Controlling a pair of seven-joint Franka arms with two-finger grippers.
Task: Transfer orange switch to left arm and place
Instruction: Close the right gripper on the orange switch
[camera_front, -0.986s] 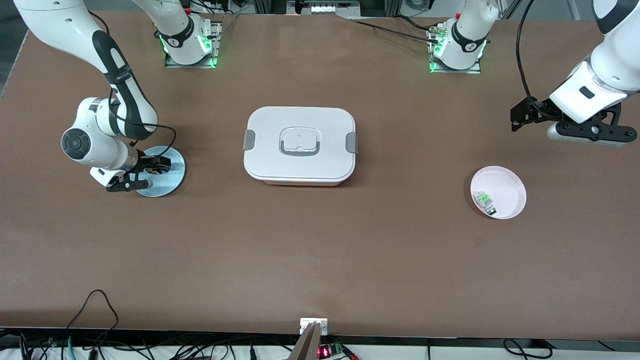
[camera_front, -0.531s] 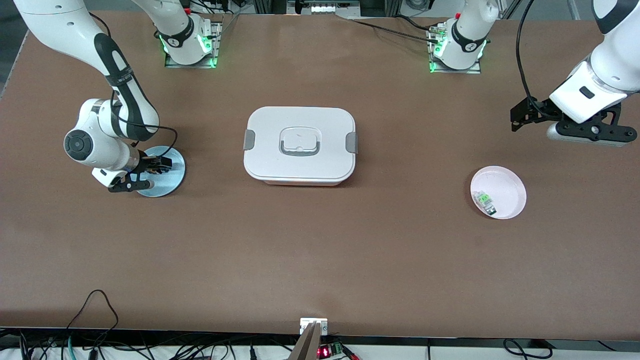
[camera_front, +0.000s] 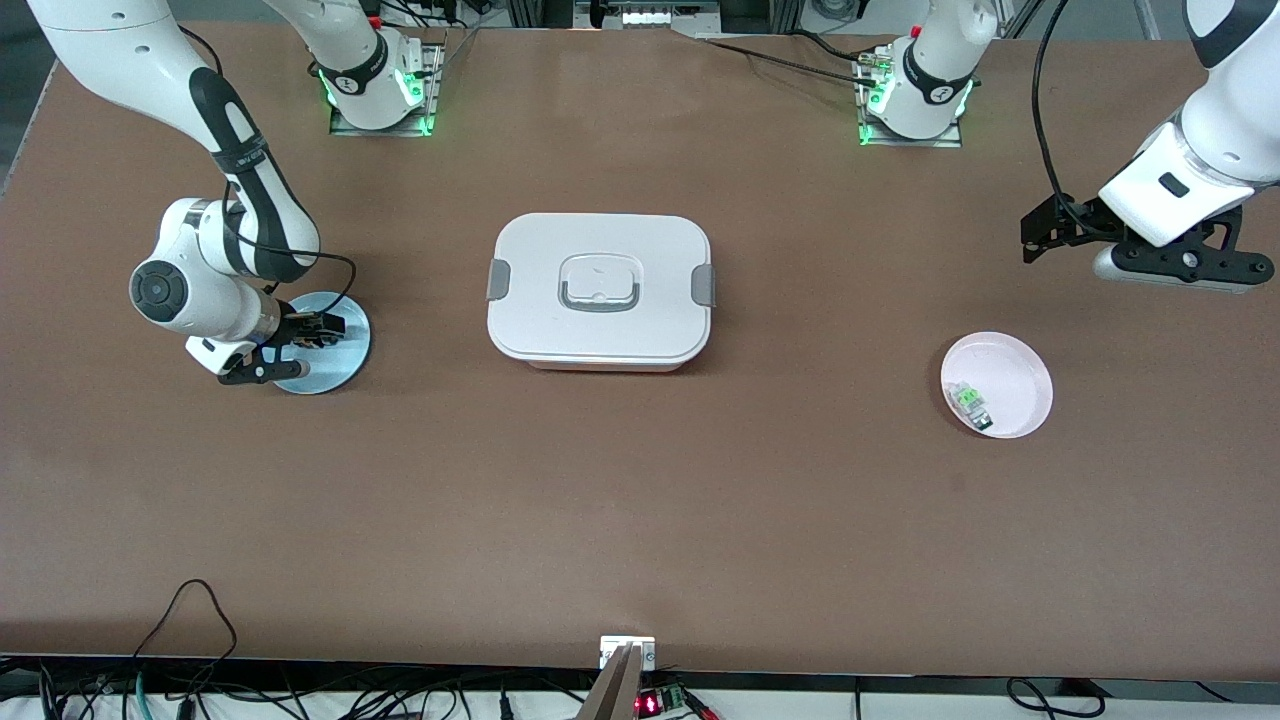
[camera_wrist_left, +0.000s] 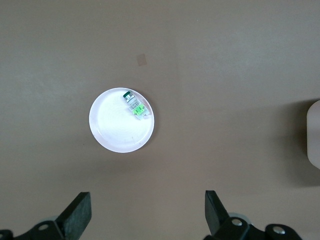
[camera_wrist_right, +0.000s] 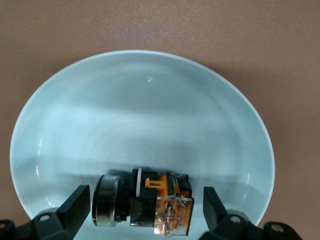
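The right gripper (camera_wrist_right: 142, 210) hung low over the blue plate (camera_wrist_right: 150, 100), fingers spread wide on either side of the orange switch (camera_wrist_right: 150, 202) lying there, while the left gripper (camera_wrist_left: 147, 215) waited, equally wide, above the table near the pink plate (camera_wrist_left: 112, 130), well apart from the box (camera_front: 599, 291).

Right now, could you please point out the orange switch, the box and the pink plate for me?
orange switch (camera_wrist_right: 150, 202), right wrist view, its dark body.
box (camera_front: 545, 300), front view, bare lid.
pink plate (camera_front: 1020, 365), front view, bare part of the inner surface.

Box (camera_front: 599, 290) between two plates (camera_front: 330, 341)
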